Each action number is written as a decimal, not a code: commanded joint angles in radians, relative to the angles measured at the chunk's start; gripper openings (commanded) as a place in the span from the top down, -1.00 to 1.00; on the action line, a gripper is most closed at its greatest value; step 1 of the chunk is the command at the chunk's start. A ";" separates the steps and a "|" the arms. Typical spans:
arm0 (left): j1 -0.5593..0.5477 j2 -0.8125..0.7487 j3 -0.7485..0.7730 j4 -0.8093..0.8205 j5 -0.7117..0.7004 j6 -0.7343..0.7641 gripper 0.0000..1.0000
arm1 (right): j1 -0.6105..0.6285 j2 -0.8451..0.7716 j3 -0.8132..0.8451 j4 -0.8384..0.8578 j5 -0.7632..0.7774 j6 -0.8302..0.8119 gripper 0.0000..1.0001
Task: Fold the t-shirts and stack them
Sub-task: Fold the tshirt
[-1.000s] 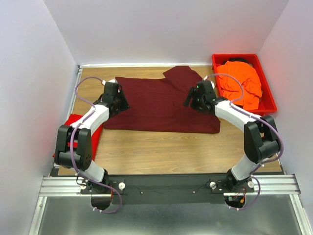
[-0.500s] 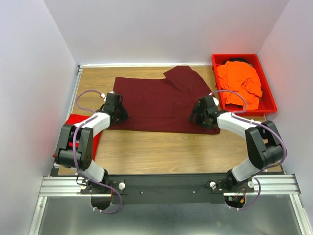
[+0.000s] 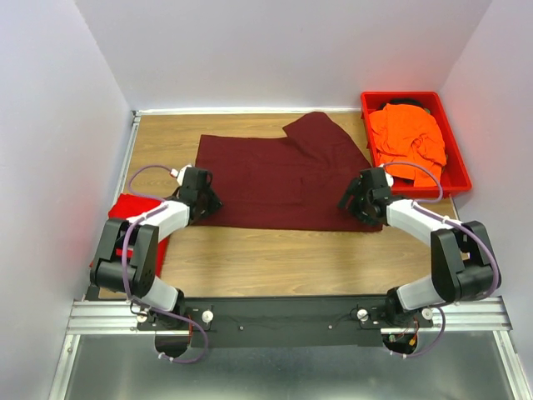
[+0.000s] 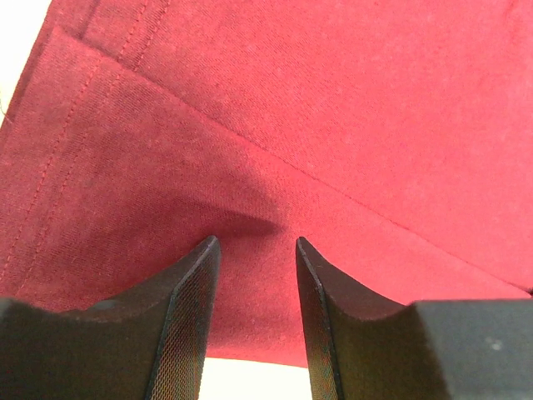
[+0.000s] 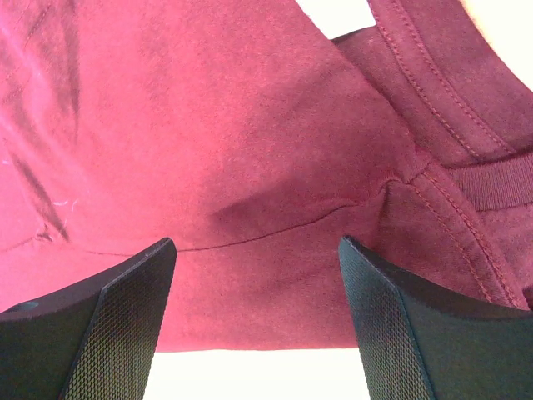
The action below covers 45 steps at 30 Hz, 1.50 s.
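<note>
We've got a wooden table (image 3: 250, 250) boxed in by plain pale walls (image 3: 283, 50), with a red bin (image 3: 457, 169) at the far right holding the orange t-shirt (image 3: 408, 137). The maroon t-shirt (image 3: 275, 179) lies spread flat mid-table. The left gripper (image 3: 208, 200) sits on its near-left corner, jaws partway apart, cloth creased at the tips, nothing clearly pinched. The right gripper (image 3: 350, 201) is on the near-right corner, spread wide over the fabric. The red t-shirt (image 3: 132, 208) lies at the left edge, partly under the left arm.
</note>
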 commanded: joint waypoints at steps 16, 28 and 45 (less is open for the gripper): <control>0.003 -0.154 0.129 -0.348 -0.315 0.019 0.01 | -0.046 -0.005 0.022 -0.133 -0.079 -0.103 -0.73; 0.055 0.030 0.287 -0.319 -0.363 0.047 0.20 | -0.045 0.059 0.240 -0.124 -0.088 -0.137 -0.71; 0.092 0.691 1.196 -0.376 -0.446 0.232 -0.05 | -0.043 0.524 0.815 -0.070 0.018 -0.204 -0.71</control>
